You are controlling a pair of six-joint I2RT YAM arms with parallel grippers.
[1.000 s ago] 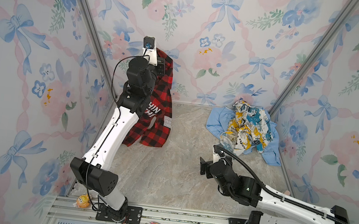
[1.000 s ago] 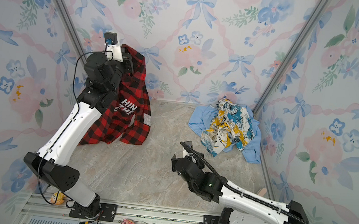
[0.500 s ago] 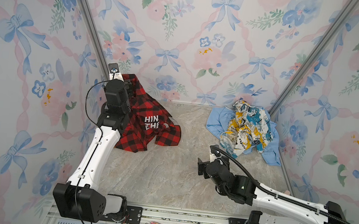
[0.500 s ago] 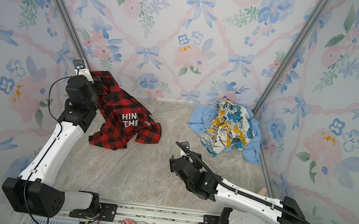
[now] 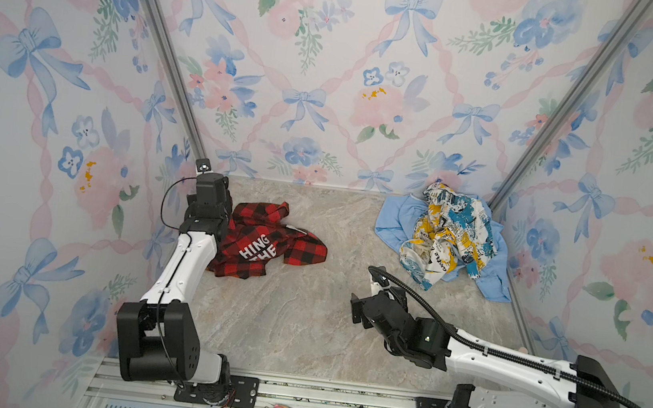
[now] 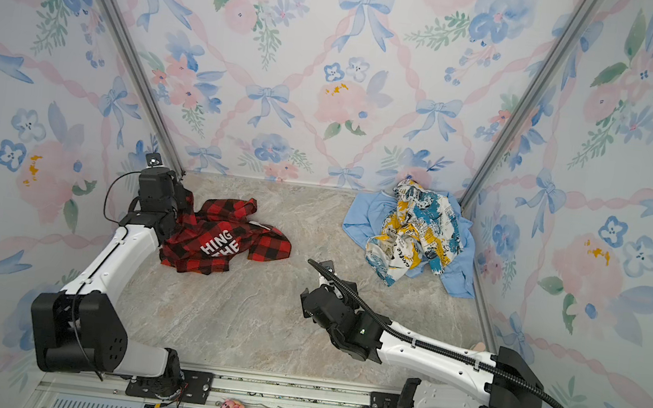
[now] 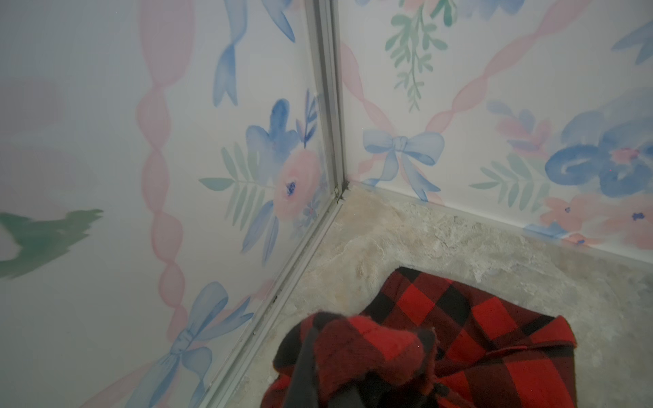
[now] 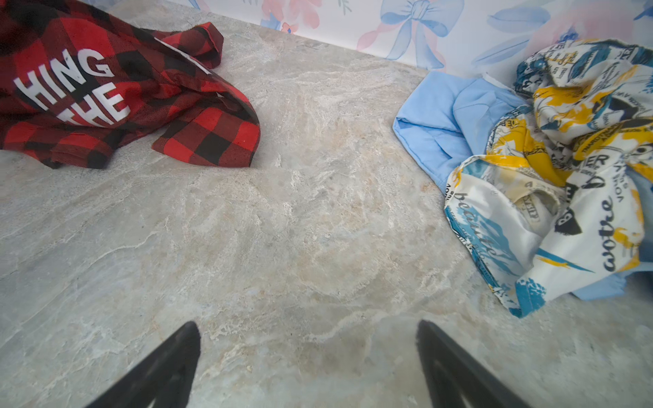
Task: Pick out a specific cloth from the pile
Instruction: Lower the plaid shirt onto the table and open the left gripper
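The cloth (image 5: 266, 244) lies crumpled left of centre in both top views, well apart from the pile (image 5: 448, 238) at upper right. The left gripper (image 5: 227, 219) is clamped on its edge; the right gripper (image 8: 307, 326) gapes wide above the table (image 5: 295, 318).

White left arm (image 5: 184, 264) and right arm (image 5: 507, 362), black joints, black ribbed cable (image 5: 407, 290), dark tapered fingers (image 8: 166, 367)

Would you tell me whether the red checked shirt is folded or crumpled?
Crumpled: the red checked shirt lies bunched unevenly, its lettering partly hidden.
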